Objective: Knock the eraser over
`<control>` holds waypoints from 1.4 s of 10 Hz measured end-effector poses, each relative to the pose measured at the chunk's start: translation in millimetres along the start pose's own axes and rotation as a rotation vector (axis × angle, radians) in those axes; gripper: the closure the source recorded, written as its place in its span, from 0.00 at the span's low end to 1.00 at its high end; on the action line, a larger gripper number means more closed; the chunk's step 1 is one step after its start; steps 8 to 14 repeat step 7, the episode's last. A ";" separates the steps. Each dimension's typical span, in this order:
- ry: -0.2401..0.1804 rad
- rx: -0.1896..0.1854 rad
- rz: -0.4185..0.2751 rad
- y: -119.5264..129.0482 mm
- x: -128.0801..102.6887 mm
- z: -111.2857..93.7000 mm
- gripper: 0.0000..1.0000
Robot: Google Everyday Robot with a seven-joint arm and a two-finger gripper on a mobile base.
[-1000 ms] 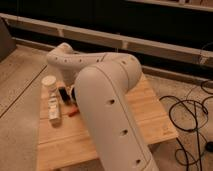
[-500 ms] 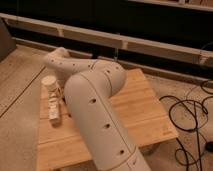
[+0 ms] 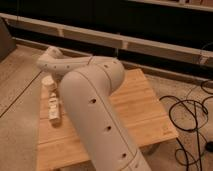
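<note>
My white arm (image 3: pixel 92 100) fills the middle of the camera view and bends back to the left, with its wrist (image 3: pixel 50 57) above the left rear corner of the wooden table (image 3: pixel 140 110). The gripper is hidden behind the arm, somewhere over the table's left side. The eraser is not visible; the spot on the left of the table where a small dark object showed earlier is now covered by the arm.
A white round cup-like object (image 3: pixel 48 82) stands near the table's left edge, and a pale oblong item (image 3: pixel 54 111) lies just in front of it. Black cables (image 3: pixel 192 117) lie on the floor to the right. A dark wall with a rail runs behind.
The arm has swung further left and closer to the camera. It now covers the small dark and red object that showed beside the white items one second ago.
</note>
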 end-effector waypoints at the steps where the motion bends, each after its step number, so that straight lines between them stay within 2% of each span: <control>1: -0.049 0.002 -0.019 2.3 1.9 -13.0 0.35; 2: -0.078 -0.005 -0.018 6.1 13.2 -25.6 0.35; 4: -0.093 -0.009 -0.013 7.3 22.4 -33.5 0.35; 14: -0.096 -0.015 -0.017 12.4 21.9 -35.1 0.35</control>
